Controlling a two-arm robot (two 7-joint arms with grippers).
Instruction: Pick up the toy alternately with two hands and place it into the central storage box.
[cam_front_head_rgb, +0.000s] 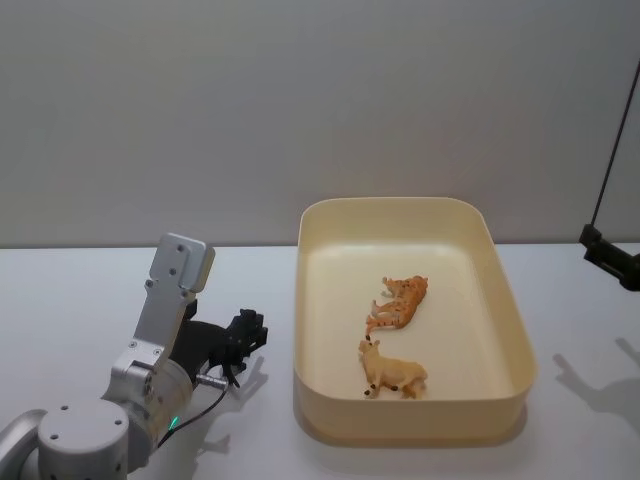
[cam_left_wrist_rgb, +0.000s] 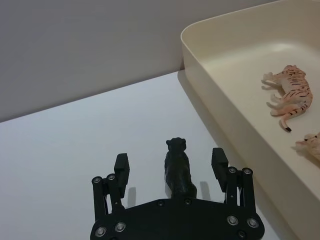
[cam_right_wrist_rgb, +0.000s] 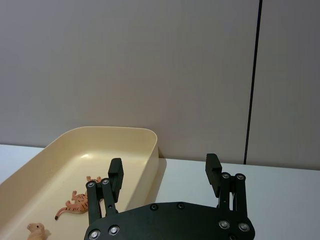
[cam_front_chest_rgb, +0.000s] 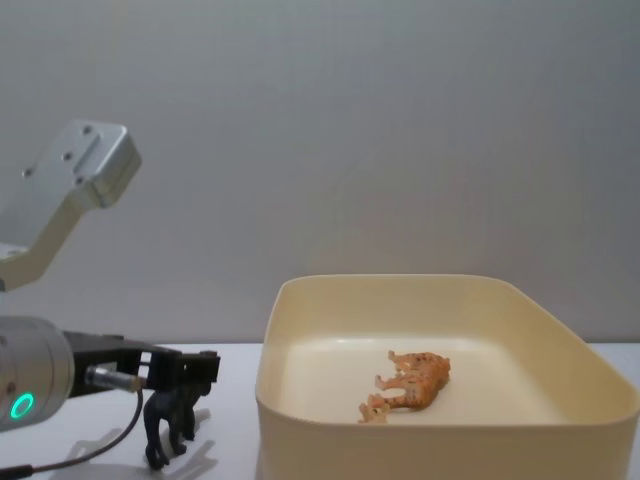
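We see the black toy animal upright on the table just left of the storage box, centred btwn the wide-open, empty left gripper jaws, long axis parallel to the fingers; right gripper hangs open, empty, well apart.

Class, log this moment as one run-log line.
left gripper: open, straddling black toy animal on table | right gripper: open, raised, idle | storage box: two orange toys inside

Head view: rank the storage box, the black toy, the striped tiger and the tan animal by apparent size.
1. Storage box, by far the largest.
2. Striped tiger and tan animal look about alike; I won't rank them.
3. Black toy probably smallest, but the open left pincer partly covers it, so unsure.
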